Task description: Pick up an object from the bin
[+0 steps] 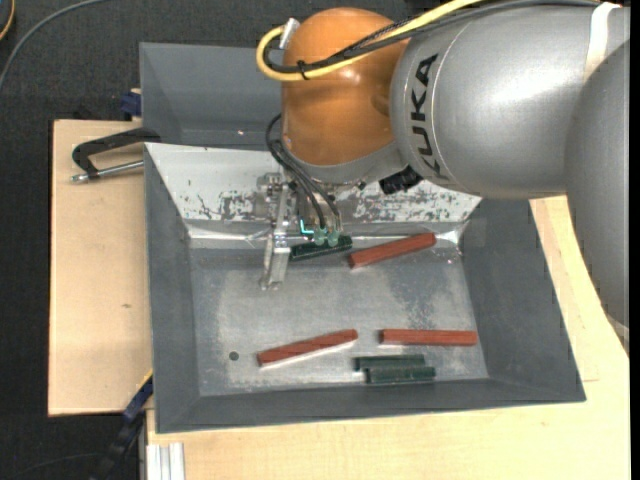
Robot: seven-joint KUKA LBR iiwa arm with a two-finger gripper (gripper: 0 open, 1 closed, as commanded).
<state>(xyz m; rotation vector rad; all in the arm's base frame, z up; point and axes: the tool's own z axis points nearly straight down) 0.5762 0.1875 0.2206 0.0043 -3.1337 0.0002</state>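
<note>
Red-brown stick at the back (392,250): lies flat and a bit aslant along the foot of the bin's far wall, its right end almost in the far right corner. It is close to the gripper, just to the gripper's right, and I see nothing holding it.
Gripper (272,273): down low at the far wall, left of the middle, over a dark green bar. From where I stand I cannot tell whether it is wide, narrow or closed, and nothing shows in its grasp.
Edges: the sloping far wall is right behind the gripper, so there is little room that way. The left wall of the bin (168,308) is well apart from it.
Open room: the middle of the floor is bare metal, from the gripper forward to the near row of things.
Near row: a red-brown stick with a pale edge (306,348) lies left of centre. A second red-brown stick (428,337) lies to its right, and a dark green bar (398,373) lies just in front of that one, close to the near wall.
Overhead: the orange cover (335,88) hangs over the far middle of the bin and the grey arm (510,88) over the far right.
</note>
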